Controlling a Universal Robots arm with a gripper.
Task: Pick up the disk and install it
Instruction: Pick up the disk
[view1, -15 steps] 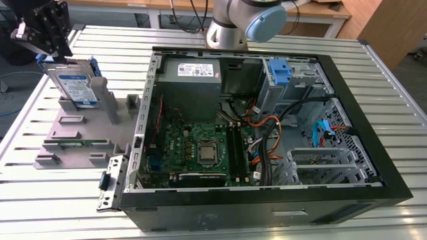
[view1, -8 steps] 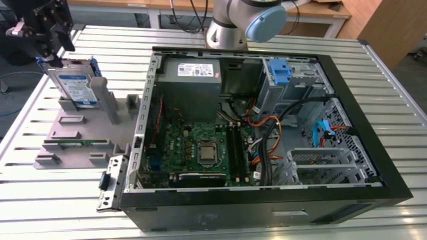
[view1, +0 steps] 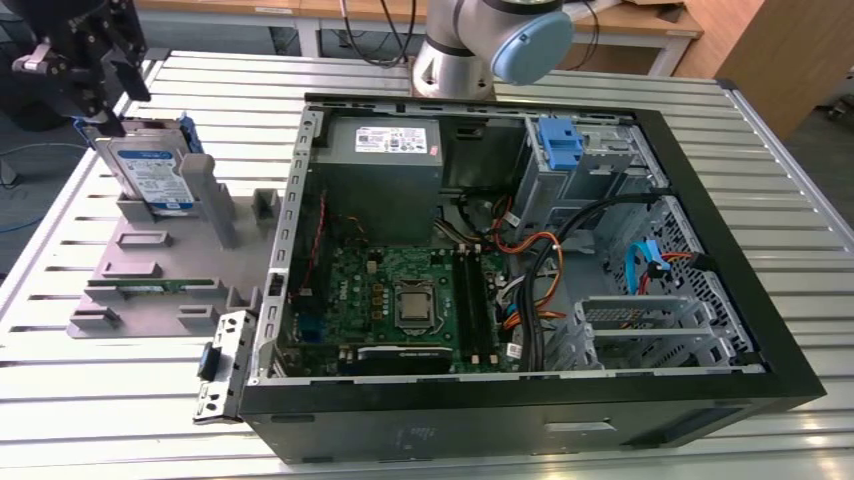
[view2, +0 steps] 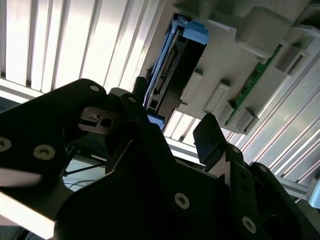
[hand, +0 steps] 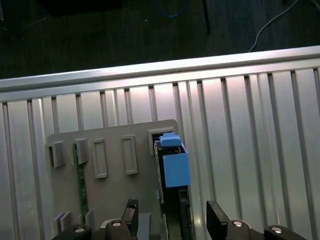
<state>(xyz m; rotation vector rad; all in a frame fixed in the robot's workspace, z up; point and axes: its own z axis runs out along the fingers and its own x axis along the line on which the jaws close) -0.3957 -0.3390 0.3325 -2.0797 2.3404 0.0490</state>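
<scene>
The disk (view1: 154, 175) stands on edge in a slot at the far end of the grey holder plate (view1: 147, 275), at the exterior view's left. It is a metal drive with a white-and-blue label and a blue bracket around it. My gripper (view1: 107, 100) hangs just above its top edge, open, with nothing between the fingers. In the first wrist view the disk (hand: 172, 165) lies between and beyond the two dark fingertips (hand: 215, 217), the gripper (hand: 172, 220) straddling its line. In the second wrist view the disk (view2: 170, 65) shows past the gripper (view2: 172, 120).
An open computer case (view1: 534, 400) lies beside the holder on the slatted metal table (view1: 80, 400). Inside are a grey power-supply box (view1: 387, 150), a motherboard (view1: 400, 300), a tall blue latch piece (view1: 561, 145), cables and a metal cage (view1: 641, 325). A green board (view1: 147, 286) sits in the holder.
</scene>
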